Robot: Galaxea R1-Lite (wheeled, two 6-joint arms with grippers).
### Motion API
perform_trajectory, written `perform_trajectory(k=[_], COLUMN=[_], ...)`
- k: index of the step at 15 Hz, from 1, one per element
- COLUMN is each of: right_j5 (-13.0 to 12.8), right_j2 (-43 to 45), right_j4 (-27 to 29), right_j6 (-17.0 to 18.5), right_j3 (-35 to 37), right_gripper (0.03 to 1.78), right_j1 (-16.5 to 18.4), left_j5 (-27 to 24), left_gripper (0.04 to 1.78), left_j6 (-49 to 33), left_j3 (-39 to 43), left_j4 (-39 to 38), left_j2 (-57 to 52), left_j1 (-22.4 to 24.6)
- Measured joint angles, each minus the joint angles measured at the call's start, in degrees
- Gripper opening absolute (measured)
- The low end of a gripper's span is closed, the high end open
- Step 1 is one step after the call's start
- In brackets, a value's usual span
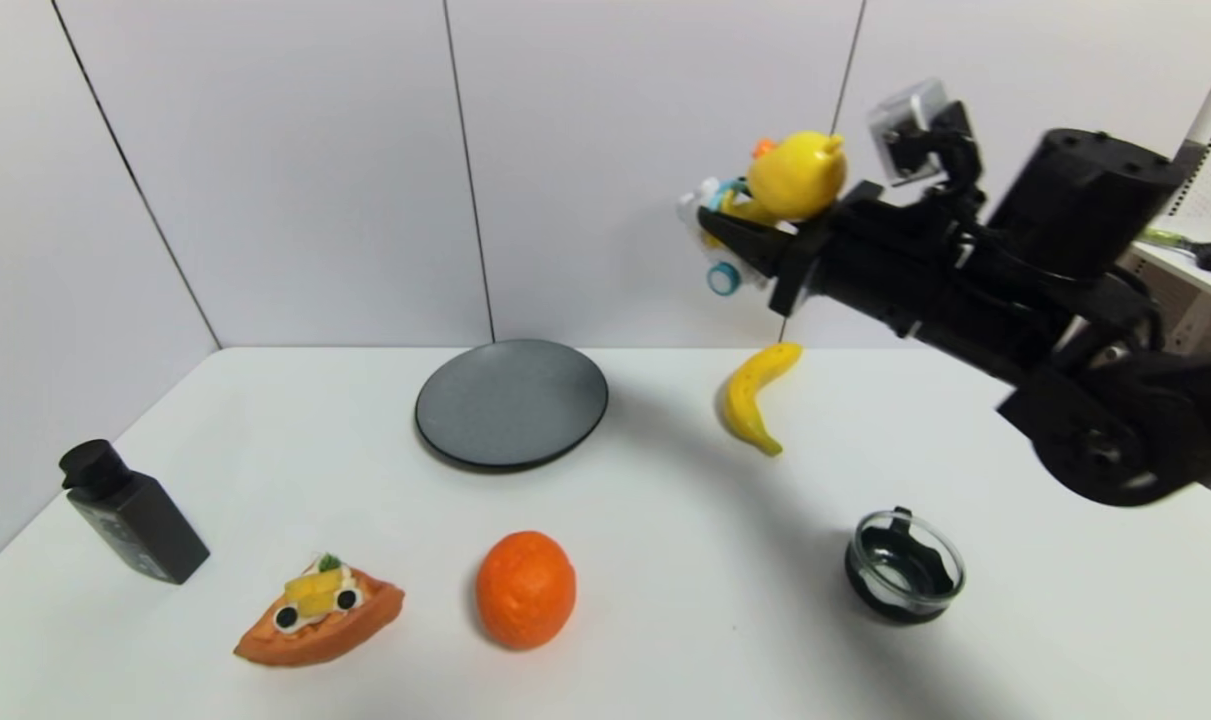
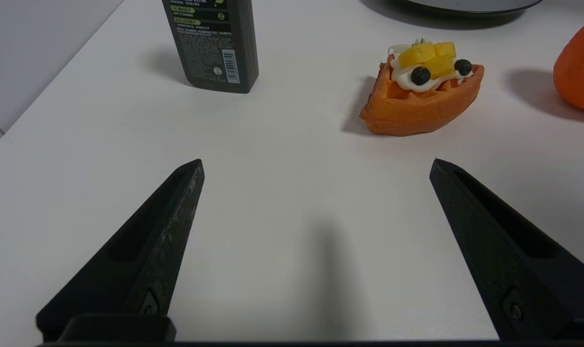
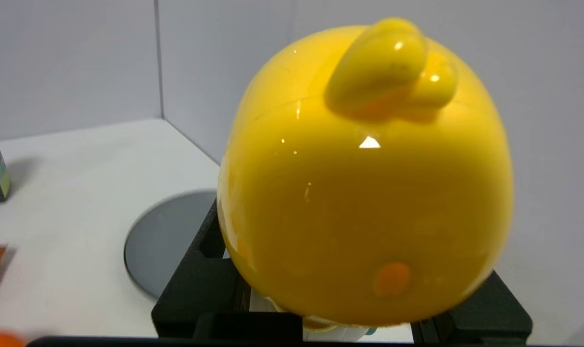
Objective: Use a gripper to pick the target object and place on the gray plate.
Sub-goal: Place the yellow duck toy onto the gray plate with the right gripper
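My right gripper (image 1: 740, 240) is shut on the yellow duck toy (image 1: 795, 177) and holds it high in the air, right of and above the gray plate (image 1: 511, 402). The duck's round head fills the right wrist view (image 3: 364, 193), and its white base with blue wheels shows at the gripper (image 1: 722, 277). The plate also shows below in that view (image 3: 161, 236). The plate is bare. My left gripper (image 2: 316, 166) is open and empty, low over the table's front left.
On the table are a banana (image 1: 755, 395), a small glass bowl (image 1: 905, 565), an orange (image 1: 525, 588), a waffle slice with fruit (image 1: 320, 612) and a dark bottle (image 1: 135, 512). The waffle (image 2: 419, 91) and bottle (image 2: 214, 43) lie ahead of my left gripper.
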State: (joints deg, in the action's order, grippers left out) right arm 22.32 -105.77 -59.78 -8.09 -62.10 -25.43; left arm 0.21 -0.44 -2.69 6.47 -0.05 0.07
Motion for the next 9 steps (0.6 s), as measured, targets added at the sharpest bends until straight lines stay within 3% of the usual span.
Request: perform_trajectory(k=[2, 6, 9], right_j5=[-0.1, -0.3, -0.2], right_j2=[-7.5, -23.2, -33.5], right_j4=[5.5, 24.0, 36.3], right_j6=[-1.1, -2.5, -5.9], right_j3=[-14.4, -41.6, -48.3], right_gripper=[0.83, 0.83, 0.83], right_j1=[-3.4, -9.5, -12.8], left_j5=[0.0, 0.0, 0.0], left_gripper=[1.69, 1.69, 1.69], left_j6=[0.0, 0.0, 0.0], left_j3=[0.0, 0.0, 0.0], left_j4=[0.0, 0.0, 0.0], left_j2=[0.0, 0.0, 0.0], left_j1=[0.0, 0.0, 0.0])
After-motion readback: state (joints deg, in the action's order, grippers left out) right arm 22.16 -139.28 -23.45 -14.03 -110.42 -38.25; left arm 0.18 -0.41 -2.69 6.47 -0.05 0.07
